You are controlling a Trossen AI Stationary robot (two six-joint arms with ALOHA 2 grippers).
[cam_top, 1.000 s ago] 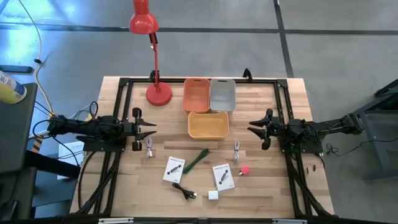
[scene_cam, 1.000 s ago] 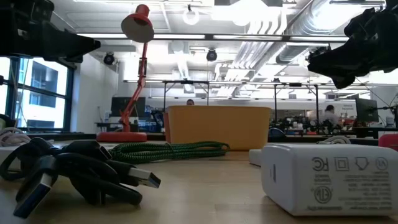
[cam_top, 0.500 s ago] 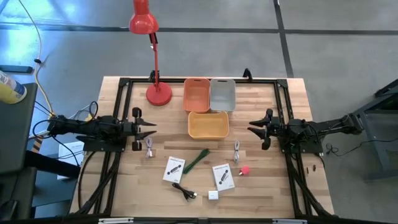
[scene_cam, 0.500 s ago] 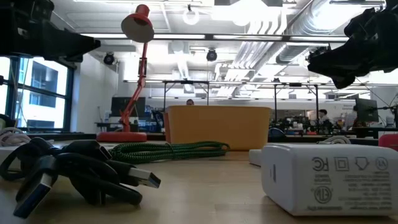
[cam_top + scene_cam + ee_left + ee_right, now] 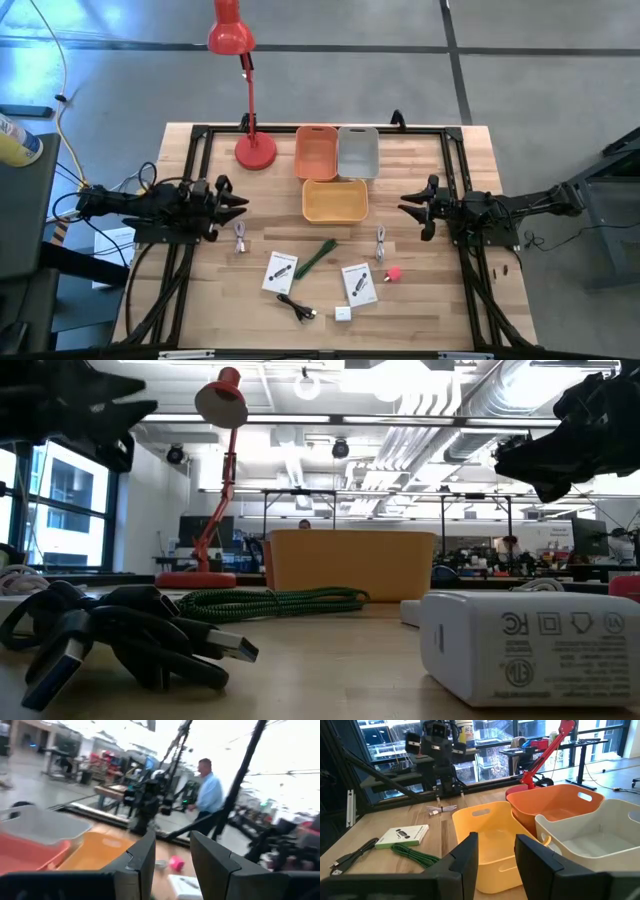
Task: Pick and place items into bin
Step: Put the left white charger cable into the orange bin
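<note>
On the wooden table lie two white cards (image 5: 280,271) (image 5: 359,283), a bundled green cable (image 5: 316,257), a red-pink cube (image 5: 394,273), a black cable (image 5: 298,307), a white block (image 5: 343,313) and two bundled white-grey cables. The bins stand farther back: yellow (image 5: 335,200), orange (image 5: 316,151) and grey (image 5: 358,151). My left gripper (image 5: 238,208) hovers at the table's left side. My right gripper (image 5: 406,205) hovers at the right side. Both point toward the middle, open, with nothing between their fingers (image 5: 172,862) (image 5: 496,852).
A red desk lamp (image 5: 250,95) stands on its round base at the far left, beside the orange bin. A black frame (image 5: 200,135) runs around the table's edges. A person (image 5: 207,795) stands in the room beyond the table.
My left gripper has rolled about its own pointing line while staying in place, so its fingers now stand at a different angle. The right gripper and all items have kept still.
</note>
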